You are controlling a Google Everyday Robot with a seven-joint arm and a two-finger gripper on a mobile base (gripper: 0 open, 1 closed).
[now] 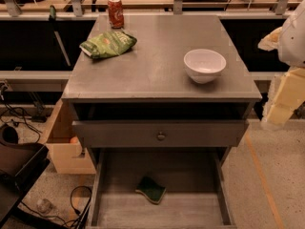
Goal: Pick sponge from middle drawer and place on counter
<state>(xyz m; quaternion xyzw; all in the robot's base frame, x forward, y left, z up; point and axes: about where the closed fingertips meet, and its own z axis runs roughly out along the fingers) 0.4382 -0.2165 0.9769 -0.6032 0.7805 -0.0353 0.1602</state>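
Note:
The sponge (151,189), dark green on top with a yellow edge, lies flat on the plank floor of the middle drawer (105,185), which is pulled wide open at the bottom of the view. The counter (157,66) is the cabinet's grey top above it. My gripper (284,97) hangs at the far right edge of the view, beside the counter's right front corner, well above and to the right of the sponge. It holds nothing that I can see.
A white bowl (204,65) stands on the counter's right side. A crinkled green snack bag (108,44) and a red can (115,13) are at its back left. The knobbed top drawer (161,134) is slightly open. Cables and a wooden box (66,149) lie on the floor at left.

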